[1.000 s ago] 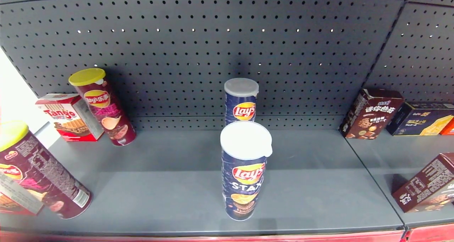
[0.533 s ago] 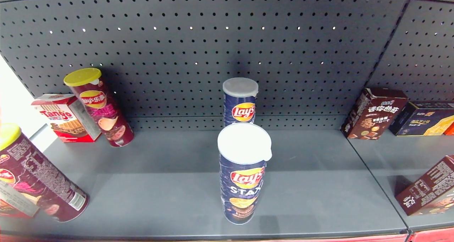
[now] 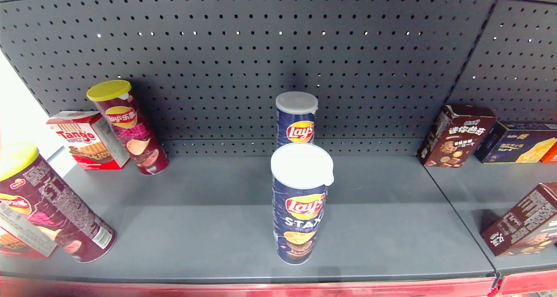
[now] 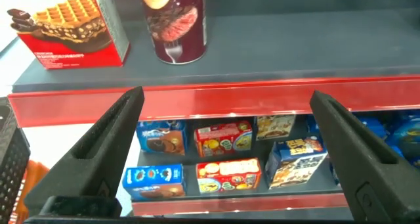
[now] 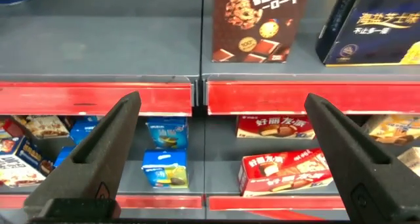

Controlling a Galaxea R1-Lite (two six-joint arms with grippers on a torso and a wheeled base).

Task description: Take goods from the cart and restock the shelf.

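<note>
Shelf point(image 3: 391, 227): grey, pegboard back, red front strip; 2 sections w/ a seam betw. them.
Navy cans, count: 2, both mid-shelf in the left section.
Navy cans, place: front navy can point(image 3: 300, 205) stood near the front edge. Rear navy can point(image 3: 296, 120) stood straight behind it by the pegboard, the two apart.
Navy cans, axis: both upright on their bases, long axis vertical, lids up, logos faced the front.
Maroon cans, count: 2, yellow lids, both on their bases w/ lids up.
Maroon cans, place: rear maroon can point(image 3: 128, 127) was by the pegboard at left, logo to the front. Front maroon can point(image 3: 52, 205) was at the left front edge, small-print side to the front.
Red wafer boxes, count: 2. Rear wafer box point(image 3: 87, 140) sat just beside the rear maroon can. Front wafer box point(image 3: 17, 244) sat at the front-left corner, mostly cut off.
Brown cookie boxes, count: 2, right section. Rear brown box point(image 3: 457, 136) was by the pegboard. Front brown box point(image 3: 518, 221) was near the front edge, print side showing.
Navy-yellow boxes point(image 3: 518, 146), count: 2, one just beside the rear brown box at the back, one beside the front brown box.
Left pincer point(image 4: 223, 158): fingers spread wide, nothing held; it faced the red strip near the shelf's left end.
Right pincer point(image 5: 220, 158): fingers spread wide, nothing held; it faced the red strip at the seam.
Lower-shelf boxes point(image 5: 279, 171): several small ones past both pincers; exact count can't be told.
</note>
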